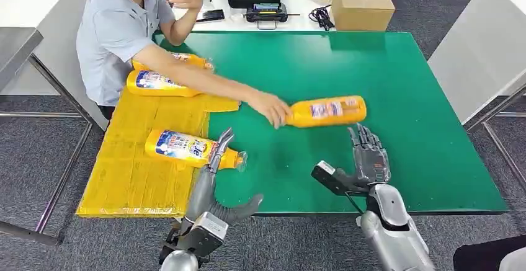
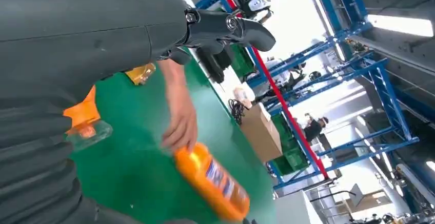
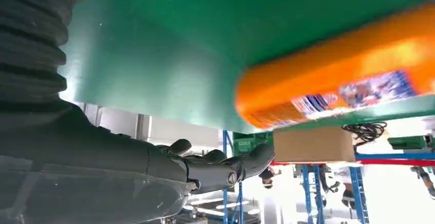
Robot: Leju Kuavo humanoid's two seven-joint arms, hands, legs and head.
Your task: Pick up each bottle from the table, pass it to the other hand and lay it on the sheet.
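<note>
Right robot hand [image 1: 369,153] spread, empty, near surface [image 1: 434,159] front edge; left robot hand [image 1: 214,159] spread, fingertips clear of sheet-edge bottle [image 1: 192,148]. Wait till person's hand [image 1: 271,108] releases orange detergent bottle [image 1: 327,111], grasp mid-body.

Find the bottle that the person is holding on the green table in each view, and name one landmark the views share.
Head view: bottle lies mid-table, ahead of the right hand.
Left wrist view: blurred, at the lower middle, below the person's hand.
Right wrist view: large and blurred at the right.
Shared landmark: the cardboard box.
</note>
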